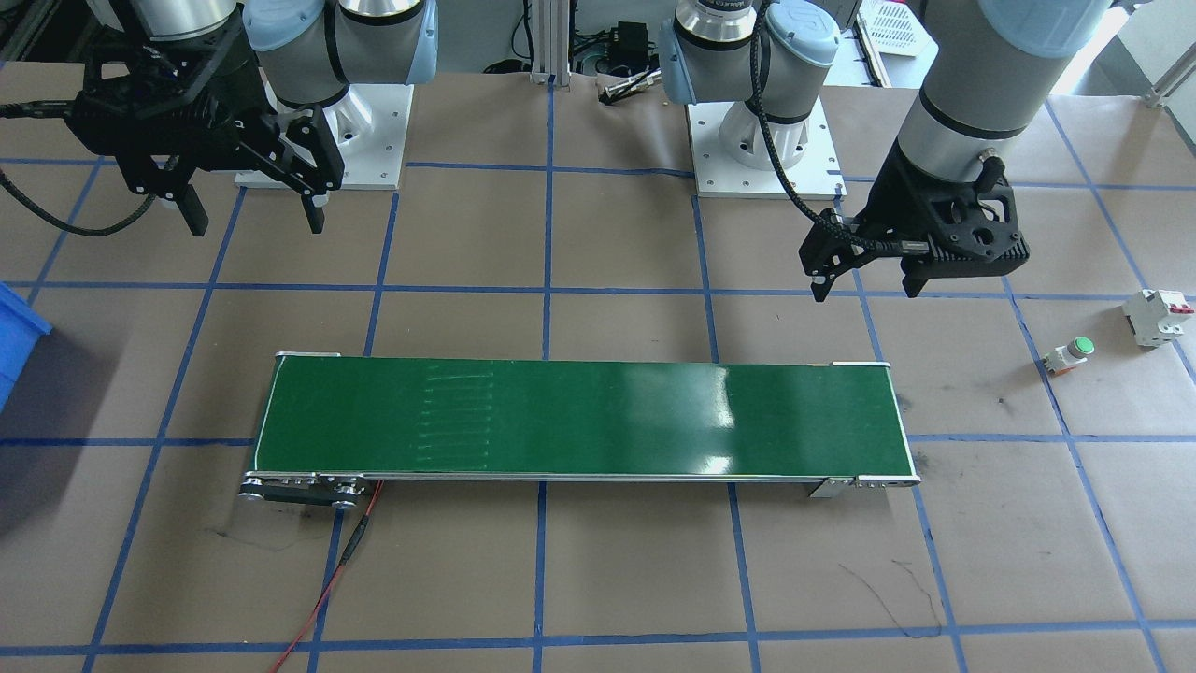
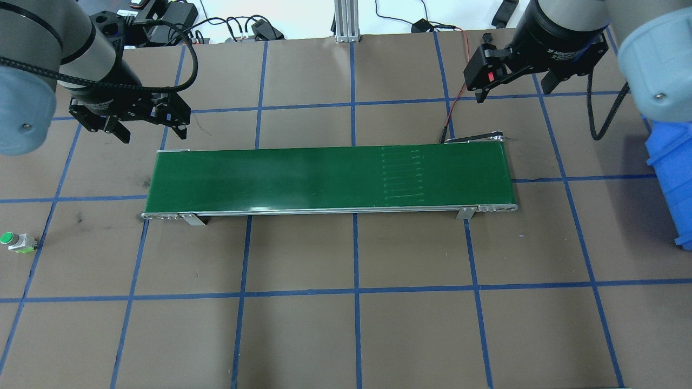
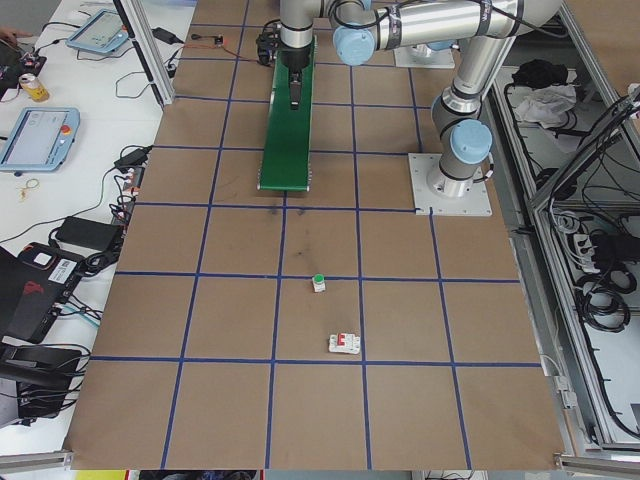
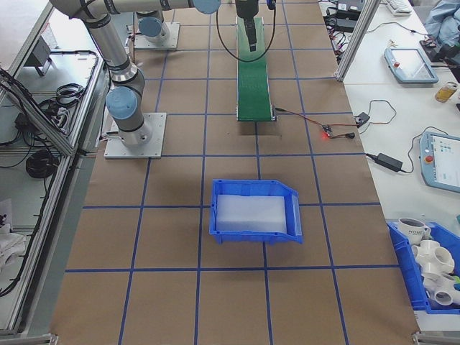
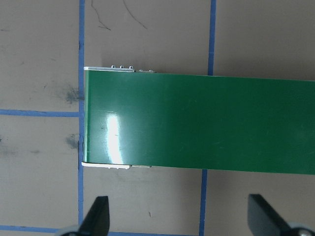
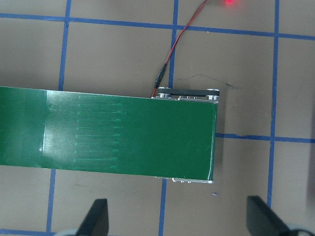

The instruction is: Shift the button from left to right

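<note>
While both arms hang above the table with nothing held, the task is judged to be at its very start: no pick-up is yet made. The button (image 1: 1071, 354) is found standing upright on the brown table paper (image 1: 635, 579), well beyond the left end of the green conveyor belt (image 1: 579, 419) and just beside a blue tape line; the white circuit breaker (image 1: 1159, 316) is set near it, apart from it. The left gripper (image 1: 864, 280) is held over the paper close to the belt's left end, its fingers spread apart and empty, as the left wrist view confirms. The right gripper (image 1: 254, 213) is held over the belt's opposite end, its fingers likewise spread and empty.

The next move is judged to call for the left gripper to be carried outward to the button and lowered squarely over it; given the small size and upright pose, careful alignment is required.

Counted: one button, one circuit breaker, one belt, two grippers, one blue bin (image 4: 256, 210) on the robot's right side.
</note>
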Robot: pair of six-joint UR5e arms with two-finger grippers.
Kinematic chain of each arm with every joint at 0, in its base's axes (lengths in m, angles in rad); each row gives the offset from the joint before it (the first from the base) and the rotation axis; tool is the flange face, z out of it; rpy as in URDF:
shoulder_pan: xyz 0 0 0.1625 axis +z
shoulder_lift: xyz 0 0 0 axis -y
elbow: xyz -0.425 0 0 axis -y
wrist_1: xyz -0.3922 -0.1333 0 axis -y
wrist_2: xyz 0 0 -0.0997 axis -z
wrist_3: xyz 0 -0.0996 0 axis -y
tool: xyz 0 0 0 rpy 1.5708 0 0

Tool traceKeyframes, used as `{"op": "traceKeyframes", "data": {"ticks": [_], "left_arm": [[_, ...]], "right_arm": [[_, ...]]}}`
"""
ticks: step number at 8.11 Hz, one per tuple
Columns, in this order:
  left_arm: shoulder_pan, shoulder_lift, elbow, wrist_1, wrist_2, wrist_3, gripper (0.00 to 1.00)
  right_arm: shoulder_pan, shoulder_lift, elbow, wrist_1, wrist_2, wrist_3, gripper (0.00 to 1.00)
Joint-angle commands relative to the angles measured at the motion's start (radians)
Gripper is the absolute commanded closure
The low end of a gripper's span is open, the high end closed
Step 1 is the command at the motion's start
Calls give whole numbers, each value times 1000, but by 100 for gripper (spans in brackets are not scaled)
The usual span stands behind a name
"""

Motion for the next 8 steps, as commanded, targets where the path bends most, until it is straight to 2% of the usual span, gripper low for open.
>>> {"op": "traceKeyframes", "data": {"ticks": [1,3,4,7,8], "left_arm": [[13,7,-1,-3,9,8,0],[64,19,5,-88,12,50,0],[132,19,8,-89,12,160,0],[517,-11,2,-55,6,565,0],[608,-47,1,1,11,603,0]], "right_arm": [[0,0,0,0,0,0,0],[0,1,0,0,-2,0,0],[0,0,0,0,-2,0,0],[0,1,0,0,-2,0,0],[0,0,0,0,-2,0,0]]}}
